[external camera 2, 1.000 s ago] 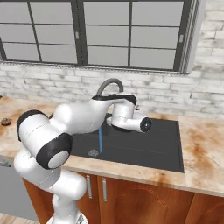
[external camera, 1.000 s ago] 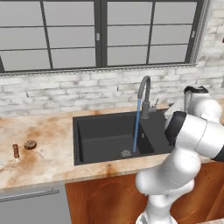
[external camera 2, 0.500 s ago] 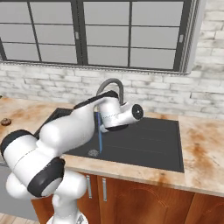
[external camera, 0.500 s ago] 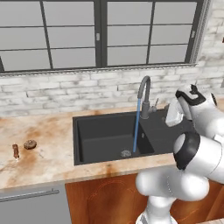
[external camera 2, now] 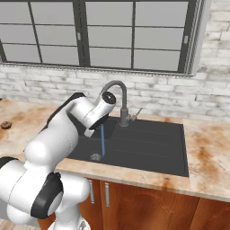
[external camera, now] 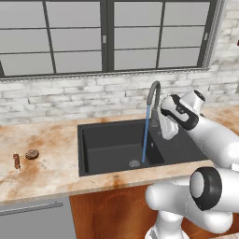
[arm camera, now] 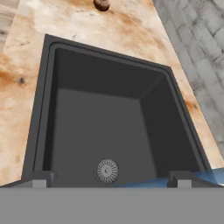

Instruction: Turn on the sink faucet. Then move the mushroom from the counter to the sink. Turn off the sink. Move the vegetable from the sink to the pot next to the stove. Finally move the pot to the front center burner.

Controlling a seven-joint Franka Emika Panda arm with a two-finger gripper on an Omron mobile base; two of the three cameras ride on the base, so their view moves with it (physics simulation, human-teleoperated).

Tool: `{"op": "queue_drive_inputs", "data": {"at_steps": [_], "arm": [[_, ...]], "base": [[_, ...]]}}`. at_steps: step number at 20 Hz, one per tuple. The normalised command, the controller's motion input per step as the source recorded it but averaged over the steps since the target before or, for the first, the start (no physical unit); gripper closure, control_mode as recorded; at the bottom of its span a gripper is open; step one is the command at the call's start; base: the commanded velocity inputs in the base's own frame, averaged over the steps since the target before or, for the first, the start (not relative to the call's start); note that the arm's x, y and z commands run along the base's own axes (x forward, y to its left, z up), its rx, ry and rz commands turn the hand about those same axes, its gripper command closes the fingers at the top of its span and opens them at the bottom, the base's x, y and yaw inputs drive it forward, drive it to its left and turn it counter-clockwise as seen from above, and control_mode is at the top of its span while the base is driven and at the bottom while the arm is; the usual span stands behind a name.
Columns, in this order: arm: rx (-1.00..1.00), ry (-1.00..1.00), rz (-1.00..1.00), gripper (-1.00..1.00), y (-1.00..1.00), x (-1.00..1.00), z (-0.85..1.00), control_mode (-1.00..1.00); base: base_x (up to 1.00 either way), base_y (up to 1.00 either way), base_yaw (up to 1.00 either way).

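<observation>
Running water falls from the sink faucet (external camera: 153,100) into the sink (external camera: 112,145) near its drain (external camera: 134,164). Hand (arm camera: 109,183) hangs above, fully open, empty. Mushroom (external camera: 31,154) rests near the worktop's (external camera: 42,177) left edge, beside a dark stick (external camera: 17,161).

Sink (external camera: 116,144) sitting in counter (external camera: 42,175); faucet (external camera: 153,105) standing behind basin, right of drain (external camera: 134,164); mushroom (external camera: 31,153) lying on counter, left of sink.

There is one sink (external camera: 116,140) with one round drain (external camera: 134,164), one faucet (external camera: 153,100) with one stream of water (external camera: 145,135), one mushroom (external camera: 31,154) and one dark stick-like piece (external camera: 17,161) at 9 o'clock on the counter (external camera: 42,140), and one window (external camera: 107,35).
</observation>
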Motion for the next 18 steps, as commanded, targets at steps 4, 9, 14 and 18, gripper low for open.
{"op": "queue_drive_inputs", "data": {"at_steps": [4,9,14,18], "arm": [[-0.31,0.08,0.29,-1.0,0.93,-0.07,0.0,-1.0],[-0.07,0.02,0.08,-1.0,0.22,0.02,-0.03,-1.0],[-0.06,0.01,0.36,-1.0,0.38,0.22,0.0,-1.0],[-0.07,0.0,0.51,-1.0,0.41,0.07,0.0,-1.0]], "base": [[0.0,0.0,0.0],[0.0,0.0,0.0],[0.0,0.0,0.0],[0.0,0.0,0.0]]}}
